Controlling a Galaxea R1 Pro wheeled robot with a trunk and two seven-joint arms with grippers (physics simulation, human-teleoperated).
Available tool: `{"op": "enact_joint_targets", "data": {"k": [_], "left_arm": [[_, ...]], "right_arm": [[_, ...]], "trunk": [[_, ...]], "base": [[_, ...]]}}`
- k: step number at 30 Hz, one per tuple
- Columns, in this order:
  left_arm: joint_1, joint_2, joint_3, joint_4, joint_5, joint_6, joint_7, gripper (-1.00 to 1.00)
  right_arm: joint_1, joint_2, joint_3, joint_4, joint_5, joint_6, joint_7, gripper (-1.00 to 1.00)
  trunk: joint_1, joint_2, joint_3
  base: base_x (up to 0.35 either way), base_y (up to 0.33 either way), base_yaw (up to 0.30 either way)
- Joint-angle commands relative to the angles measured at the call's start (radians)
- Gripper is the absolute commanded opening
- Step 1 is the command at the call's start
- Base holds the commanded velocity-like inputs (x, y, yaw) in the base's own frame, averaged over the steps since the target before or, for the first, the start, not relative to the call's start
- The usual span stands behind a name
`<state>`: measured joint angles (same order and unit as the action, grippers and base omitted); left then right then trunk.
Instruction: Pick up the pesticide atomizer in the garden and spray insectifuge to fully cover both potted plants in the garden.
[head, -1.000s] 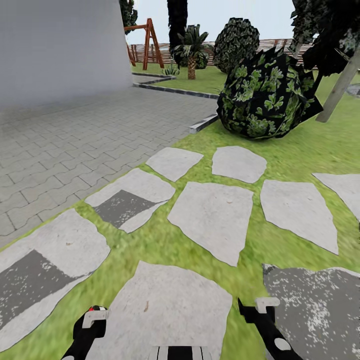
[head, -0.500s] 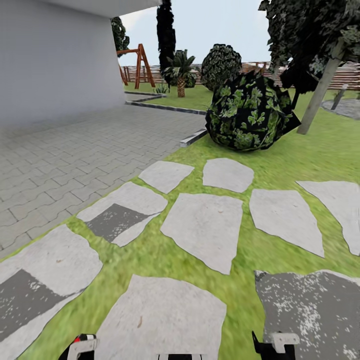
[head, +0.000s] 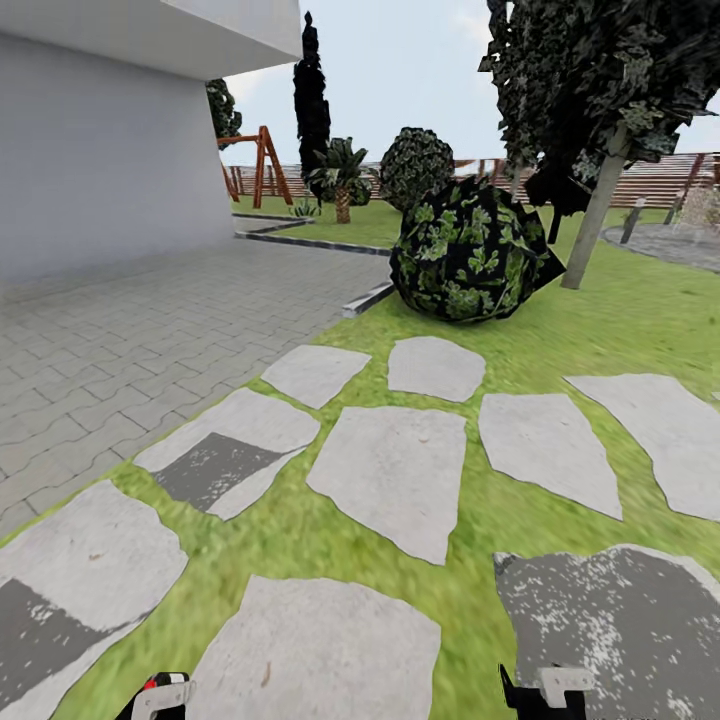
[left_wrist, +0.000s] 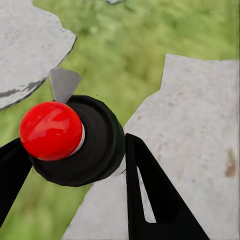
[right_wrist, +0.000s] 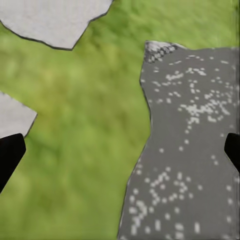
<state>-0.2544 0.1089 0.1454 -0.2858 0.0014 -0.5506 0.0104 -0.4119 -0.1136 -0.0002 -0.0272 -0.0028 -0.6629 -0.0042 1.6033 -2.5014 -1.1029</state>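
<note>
Setting: house garden, outdoors. Green lawn (head: 560, 330) with flat stepping stones (head: 390, 475); grey paved yard (head: 150, 320) left, beside a white house wall (head: 100, 150); round bush (head: 465, 250), trees (head: 600, 80), wooden swing frame (head: 262, 160), and slatted fence (head: 660, 180) far.

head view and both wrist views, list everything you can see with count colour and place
stepping stones: about ten, pale grey, some dark patched, set in the lawn ahead
lawn: green, around the stones
paved area: grey brick, left
building wall: grey-white, far left
round bush: dark with green leaves, centre, a second one behind
tree: pale trunk, dark crown, right
palm: one, far centre
swing frame: brown, far left
fence: brown slatted, far back
left end effector: black fingers either side of a red-topped black object
right end effector: black, open, over grass
</note>
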Motion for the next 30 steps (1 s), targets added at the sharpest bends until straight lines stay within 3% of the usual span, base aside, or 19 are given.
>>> {"op": "enact_joint_targets", "data": {"k": [1, 7, 22, 30], "left_arm": [[0.000, 0.000, 0.000, 0.000, 0.000, -0.003, 0.001, -1.00], [0.000, 0.000, 0.000, 0.000, 0.000, -0.003, 0.001, -1.00], [0.000, -0.002, 0.000, 0.000, 0.000, -0.004, 0.000, -1.00], [0.000, -0.003, 0.000, 0.000, 0.000, -0.005, 0.000, -1.00]], "right_arm": [[-0.001, 0.000, 0.000, 0.001, 0.000, -0.003, 0.000, 1.00], [-0.001, 0.000, -0.001, 0.001, 0.000, -0.003, 0.000, 1.00], [-0.001, 0.000, -0.001, 0.001, 0.000, -0.003, 0.000, 1.00], [-0.001, 0.000, -0.001, 0.001, 0.000, -0.003, 0.000, 1.00]], "trunk": [[-0.001, 0.000, 0.004], [-0.003, 0.001, 0.030], [-0.061, 0.106, 0.079], [-0.061, 0.106, 0.079]], "base": [[0.000, 0.000, -0.246], [0.000, 0.000, -0.259], [0.000, 0.000, -0.291], [0.000, 0.000, -0.300]]}}
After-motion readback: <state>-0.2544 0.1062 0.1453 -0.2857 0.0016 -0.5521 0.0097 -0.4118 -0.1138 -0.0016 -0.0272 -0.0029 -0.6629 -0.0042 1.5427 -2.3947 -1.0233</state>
